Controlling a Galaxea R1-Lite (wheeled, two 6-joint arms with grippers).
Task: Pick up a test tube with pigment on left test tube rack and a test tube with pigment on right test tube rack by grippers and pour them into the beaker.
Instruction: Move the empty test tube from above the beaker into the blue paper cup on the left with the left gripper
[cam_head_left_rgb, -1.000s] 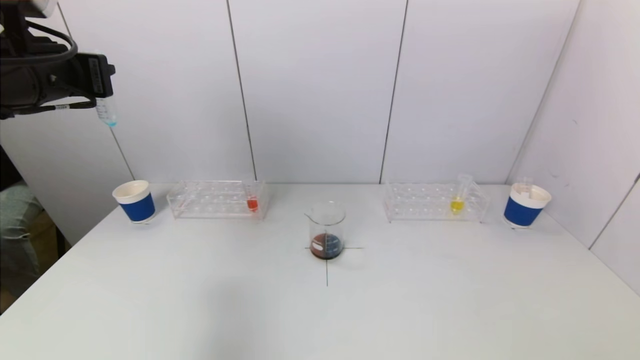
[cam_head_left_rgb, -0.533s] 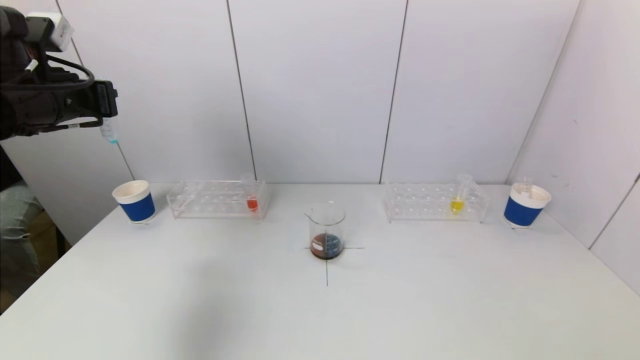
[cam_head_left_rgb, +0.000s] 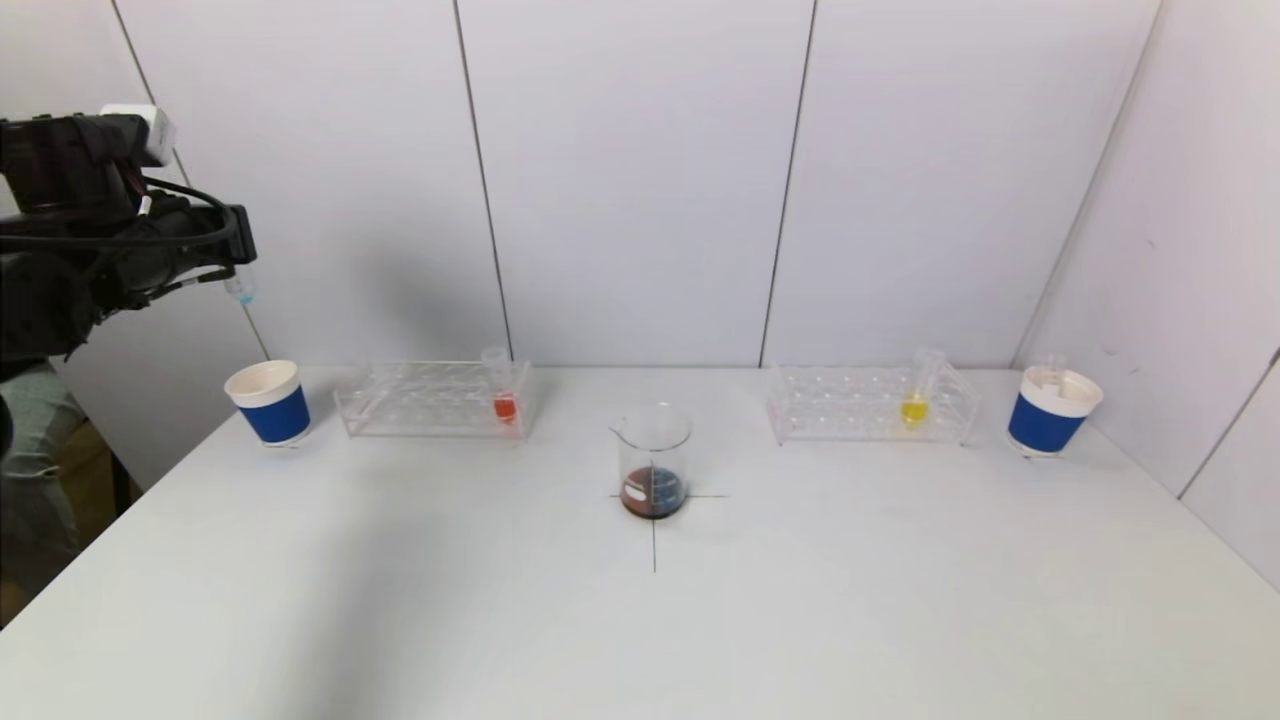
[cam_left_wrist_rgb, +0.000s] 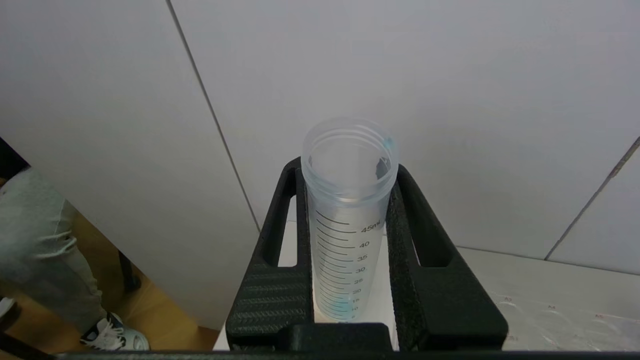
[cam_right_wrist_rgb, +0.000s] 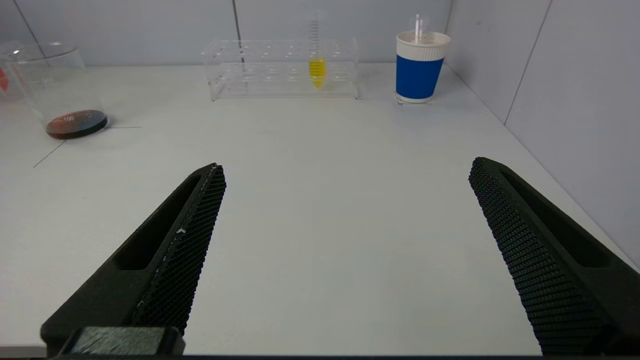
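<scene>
Presently we list one test tube (cam_left_wrist_rgb: 348, 220): clear graduated plastic, light, stiff, slick-walled, nearly drained, a blue trace at its tip. We judge mid-barrel the best hold. The left gripper (cam_left_wrist_rgb: 348, 260) fingers pinch it there, high above the desk's (cam_head_left_rgb: 640, 620) left edge. The right gripper (cam_right_wrist_rgb: 345, 250) fingers are spread, well above the desk.

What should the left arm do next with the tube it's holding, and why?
Probably lower it toward the left blue cup to drop it off. The left gripper is shut on a test tube that looks nearly empty, just a bluish trace at the bottom, and the beaker already holds dark liquid.
</scene>
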